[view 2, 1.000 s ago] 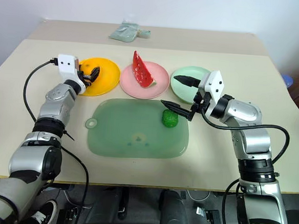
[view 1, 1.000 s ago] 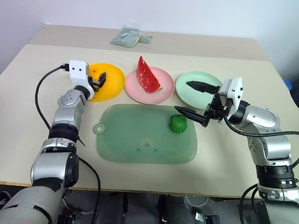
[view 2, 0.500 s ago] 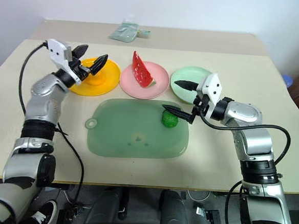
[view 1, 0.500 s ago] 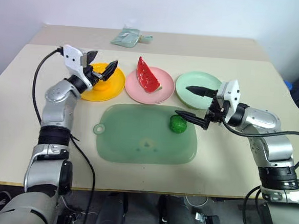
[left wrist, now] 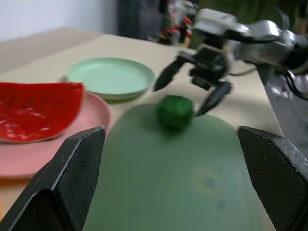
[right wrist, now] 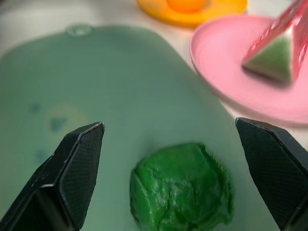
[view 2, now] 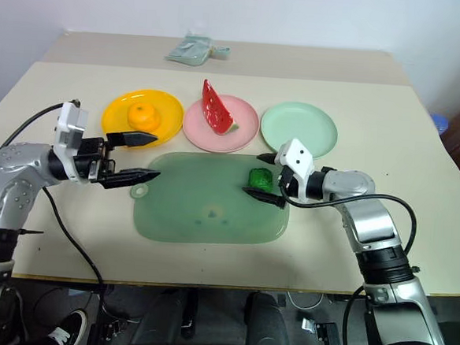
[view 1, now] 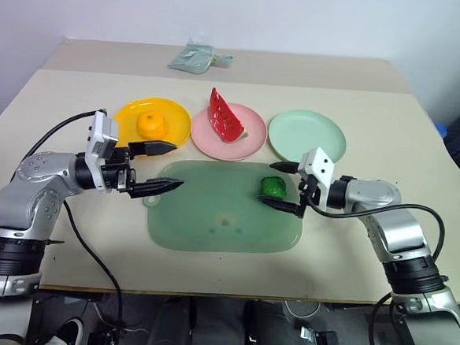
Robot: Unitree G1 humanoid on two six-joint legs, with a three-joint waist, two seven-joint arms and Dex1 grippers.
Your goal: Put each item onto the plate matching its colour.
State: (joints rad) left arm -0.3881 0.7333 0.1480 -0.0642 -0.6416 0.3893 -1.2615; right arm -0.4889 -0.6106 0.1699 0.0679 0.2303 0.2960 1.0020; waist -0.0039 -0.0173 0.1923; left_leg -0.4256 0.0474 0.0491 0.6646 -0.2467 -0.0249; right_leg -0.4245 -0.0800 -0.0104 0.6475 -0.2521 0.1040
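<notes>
The left tool (view 1: 153, 168) has pulled back empty and spread, leaving the orange fruit (view 1: 150, 123) on the yellow plate (view 1: 176, 115), while the right tool (view 1: 286, 187), released, has dropped astride the green lump (view 1: 272, 186) on the mat (view 1: 211, 218), seemingly not yet touching.

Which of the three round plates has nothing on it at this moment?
The mint green plate, the one farthest right. The yellow plate carries the orange fruit and the pink plate carries the watermelon wedge.
</notes>
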